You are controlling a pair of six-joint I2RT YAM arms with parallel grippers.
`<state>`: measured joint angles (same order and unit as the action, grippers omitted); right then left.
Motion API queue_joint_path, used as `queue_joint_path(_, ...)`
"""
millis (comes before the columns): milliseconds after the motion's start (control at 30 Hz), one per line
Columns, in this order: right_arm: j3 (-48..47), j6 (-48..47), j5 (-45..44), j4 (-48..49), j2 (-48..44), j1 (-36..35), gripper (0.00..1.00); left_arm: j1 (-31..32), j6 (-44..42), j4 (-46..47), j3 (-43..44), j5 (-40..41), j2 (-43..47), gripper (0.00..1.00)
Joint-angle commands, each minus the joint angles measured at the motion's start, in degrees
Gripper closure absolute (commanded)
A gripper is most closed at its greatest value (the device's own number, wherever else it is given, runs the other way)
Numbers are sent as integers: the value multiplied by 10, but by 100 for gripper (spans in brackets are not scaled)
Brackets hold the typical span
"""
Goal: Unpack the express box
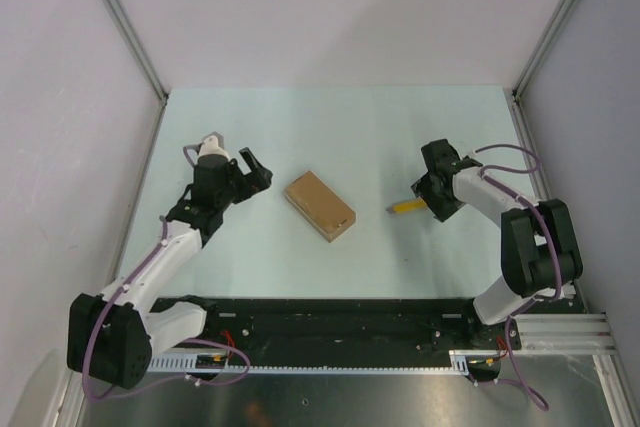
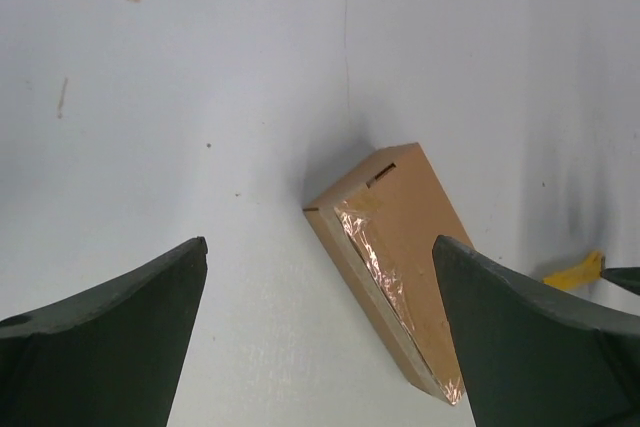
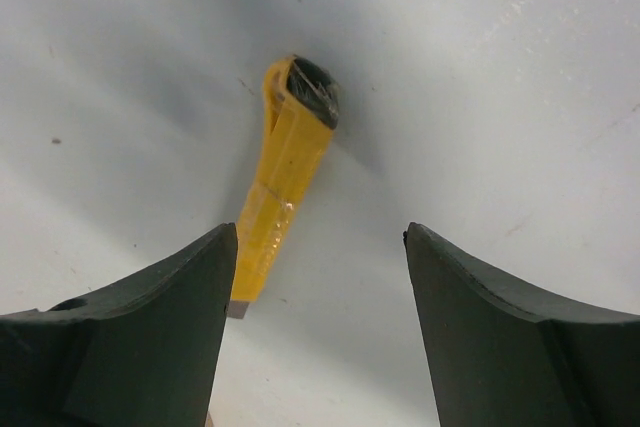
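Plainly, the left gripper [image 1: 248,169] has its jaws spread as wide as they go and holds nothing; in its wrist view both fingers [image 2: 100,332] frame table and part of the box. The express box [image 2: 395,257] lies flat on that table just ahead of the gripper and toward its right finger, touching neither. The box lid is shut, and a strip of shiny clear tape [image 2: 385,282] runs along the long edge nearest this gripper; whether that tape has been slit I cannot tell. The box's long axis runs on a slant, with one short end pointing back toward the left gripper and the other away toward the right arm's side, so the box [image 1: 320,206] sits between the two grippers and apart from both. The right gripper [image 3: 320,337] is also open and empty. A yellow utility knife [image 3: 285,177] lies on the table ahead of it, its blade end just beside the left-hand finger in that wrist view and its black butt pointing away. I judge the task to be at the opening stage, with nothing yet taken out. The next move likely calls for the left gripper to advance, line its jaws across the box's narrow width and steady or lift it, while the knife is either taken up squarely along its handle or left clear of the box.
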<state>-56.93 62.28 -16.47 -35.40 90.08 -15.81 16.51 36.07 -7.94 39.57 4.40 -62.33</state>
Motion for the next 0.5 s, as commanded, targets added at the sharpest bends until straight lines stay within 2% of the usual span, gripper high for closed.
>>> queue_joint_path(0,-13,60,1,24,23,11,28,-15,-9,6,23,3,27,0)
queue_joint_path(333,-13,86,-11,70,70,18,31,-22,-22,6,23,-16,31,0)
queue_joint_path(467,-13,100,-8,66,87,22,35,-24,-21,7,23,-18,26,0)
